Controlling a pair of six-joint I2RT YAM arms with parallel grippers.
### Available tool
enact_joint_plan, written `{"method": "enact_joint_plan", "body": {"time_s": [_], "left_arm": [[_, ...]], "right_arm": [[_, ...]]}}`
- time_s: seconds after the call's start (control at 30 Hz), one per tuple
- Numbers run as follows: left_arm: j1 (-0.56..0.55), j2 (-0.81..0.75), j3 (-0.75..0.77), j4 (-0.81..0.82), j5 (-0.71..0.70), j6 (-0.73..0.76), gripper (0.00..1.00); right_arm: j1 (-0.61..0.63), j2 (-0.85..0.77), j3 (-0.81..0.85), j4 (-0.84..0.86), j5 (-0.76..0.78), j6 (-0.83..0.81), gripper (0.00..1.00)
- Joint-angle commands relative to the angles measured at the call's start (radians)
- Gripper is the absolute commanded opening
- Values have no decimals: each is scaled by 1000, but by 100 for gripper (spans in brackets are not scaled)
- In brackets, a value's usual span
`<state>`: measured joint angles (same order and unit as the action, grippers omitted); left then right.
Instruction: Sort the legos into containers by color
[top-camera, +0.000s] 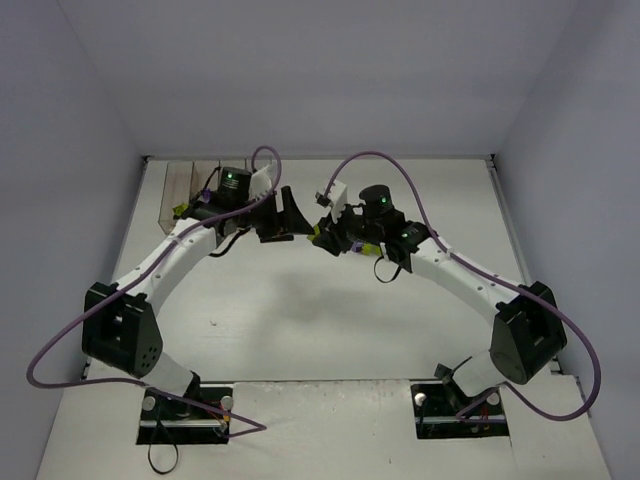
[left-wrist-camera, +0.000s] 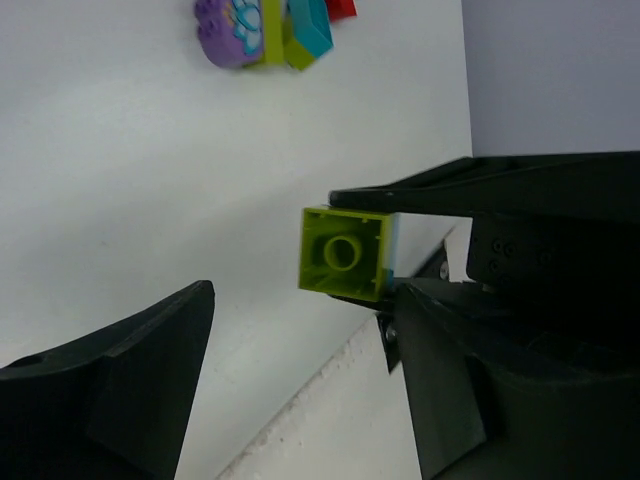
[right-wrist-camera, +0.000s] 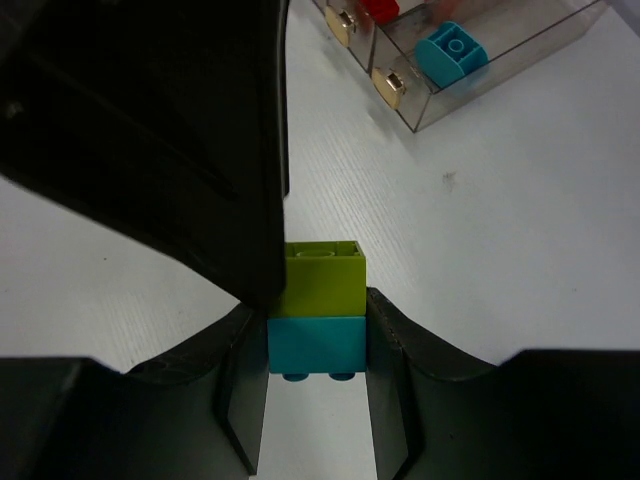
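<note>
My right gripper (right-wrist-camera: 317, 312) is shut on a teal brick (right-wrist-camera: 315, 343) with a lime green brick (right-wrist-camera: 322, 278) stuck to it, held above the table. My left gripper (left-wrist-camera: 295, 312) is open. One of its fingers (right-wrist-camera: 170, 130) touches the green brick's side, and the other finger (left-wrist-camera: 120, 390) stands far off. The green brick (left-wrist-camera: 343, 253) also shows in the left wrist view, clamped by the right gripper's fingers (left-wrist-camera: 500, 190). Both grippers meet at mid-table (top-camera: 310, 228). The clear containers (right-wrist-camera: 505, 70) hold a teal brick (right-wrist-camera: 452, 50) and a red brick (right-wrist-camera: 380, 8).
A small heap of loose bricks lies on the table: purple (left-wrist-camera: 228, 30), lime, teal (left-wrist-camera: 310, 30) and red (left-wrist-camera: 342, 8). The containers (top-camera: 183, 190) stand at the back left by the wall. White walls close the table on three sides.
</note>
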<state>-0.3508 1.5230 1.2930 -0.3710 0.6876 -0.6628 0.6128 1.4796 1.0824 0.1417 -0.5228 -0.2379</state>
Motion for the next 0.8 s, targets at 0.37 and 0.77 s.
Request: {"method": "enact_joint_plan", "body": {"time_s": [0.37,0.77], "left_arm": [[-48,-66,-15,141,107,-54,63],[-47,-44,-20,176,147,-54,11]], "right_arm": [[25,10,86,121,-91,-12,7],[27,-4,62,125,-86,-9,15]]}}
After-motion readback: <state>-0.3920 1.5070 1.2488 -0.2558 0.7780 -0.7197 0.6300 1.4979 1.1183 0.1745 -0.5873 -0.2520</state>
